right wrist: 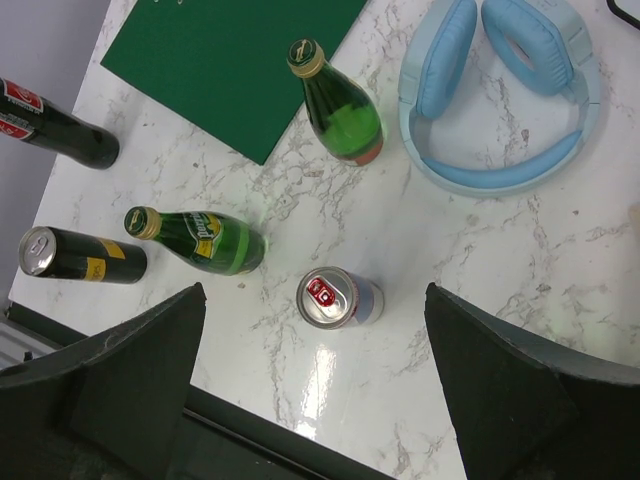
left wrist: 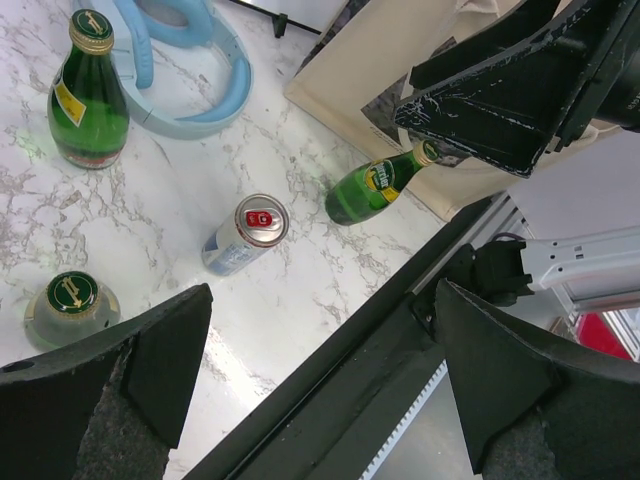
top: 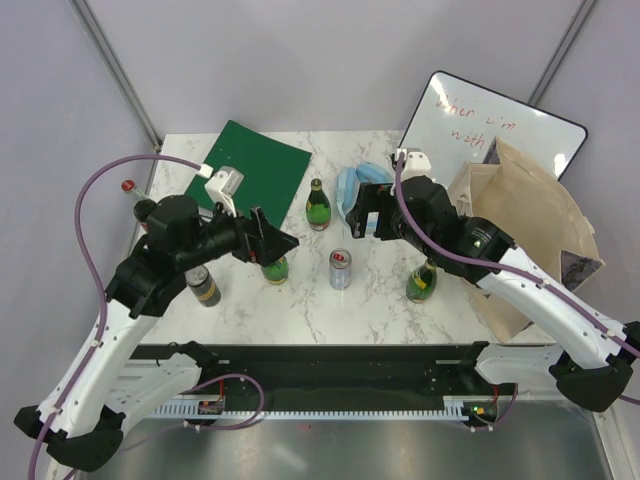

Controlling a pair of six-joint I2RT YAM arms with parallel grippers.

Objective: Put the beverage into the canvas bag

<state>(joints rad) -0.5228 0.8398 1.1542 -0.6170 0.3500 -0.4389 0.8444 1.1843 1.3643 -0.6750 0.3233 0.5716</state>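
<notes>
Beverages all on the white marbled tabletop (top: 300,300), outside the bag. Short silver drinks can with a red-marked lid (top: 341,269): upright at mid-frame of the top view, touched by neither arm. Upper green glass bottle (top: 318,207): stands just above the can. Left green glass bottle (top: 275,268): sits beneath the left arm's tip. Right green glass bottle (top: 423,281): stands near the bag's lower corner. Tall black can (top: 205,287) and dark red-capped bottle (top: 135,195) at far left. Large tan cloth tote bag (top: 530,230): stands at the right edge of the frame. Left gripper (left wrist: 320,400): fingers spread wide, clasping nothing. Right gripper (right wrist: 315,400): likewise spread wide, clasping nothing, overlapping pale blue headphones (top: 352,185) in the top view. Flat dark green board (top: 255,165) at upper left; white board with red writing (top: 480,125) behind the bag.
</notes>
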